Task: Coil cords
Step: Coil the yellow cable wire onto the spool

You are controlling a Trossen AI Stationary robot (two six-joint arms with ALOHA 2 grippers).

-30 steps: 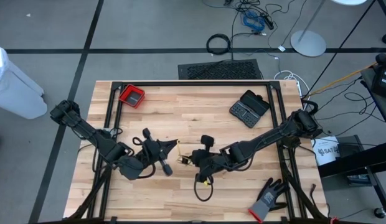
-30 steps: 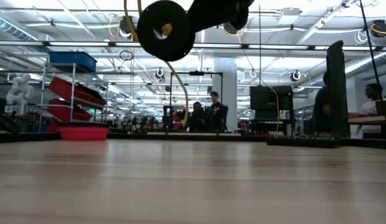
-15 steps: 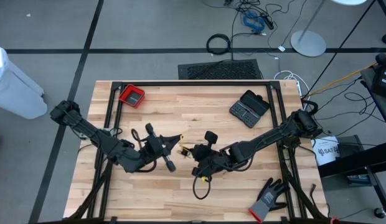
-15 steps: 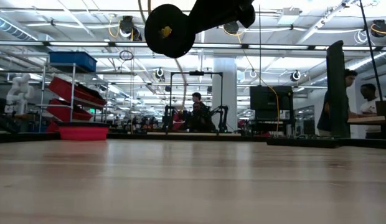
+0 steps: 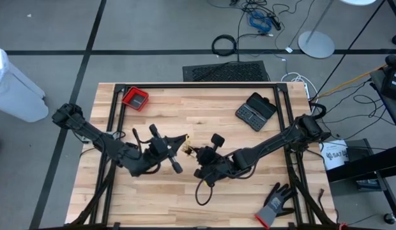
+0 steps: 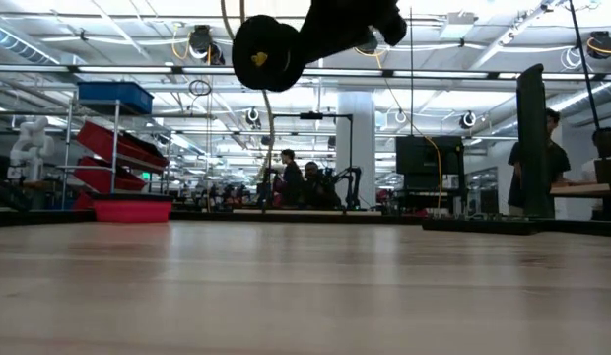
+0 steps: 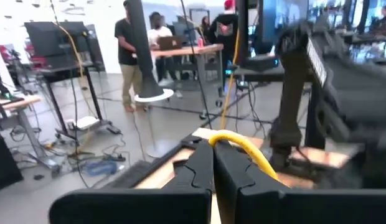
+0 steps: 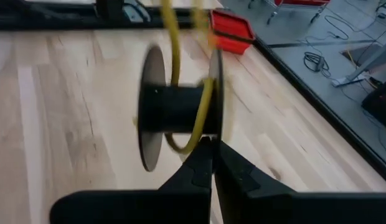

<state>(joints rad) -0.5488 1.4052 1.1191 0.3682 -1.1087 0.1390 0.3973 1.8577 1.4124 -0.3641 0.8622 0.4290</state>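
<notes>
A thin yellow cord [image 7: 243, 148] runs from my left gripper [image 7: 213, 149] to a small black spool [image 8: 180, 112] and is wound round the spool's core. My left gripper [image 5: 183, 141] is shut on the cord at the table's middle. My right gripper [image 5: 197, 157] is just right of it, shut at the spool, which hangs high above the table in the low view [image 6: 266, 54]. My right arm's own thin black cable hangs in a loop near my right gripper; its upper end is hidden under that gripper. My left gripper pinches the yellow cord [image 7: 219, 140] between its two fingertips, across the cord. The cord bends away from the tips toward the spool, clear of the table. My right gripper meets the spool at the lower rim of one flange [image 8: 215, 134]. The fingers themselves hide the place of contact. The spool is lifted clear of the table, its axis about level.
A red tray [image 5: 135, 99] sits at the far left and a black case [image 5: 255, 110] at the far right. A grey-black glove [image 5: 274, 203] lies at the near right corner. People stand in the room beyond the table.
My left gripper has gone toward the table's far edge and a little right, with the yellow cord. My right gripper has shifted slightly toward the table's far edge with the spool, which has stayed lifted. The black loop has moved with my right gripper.
</notes>
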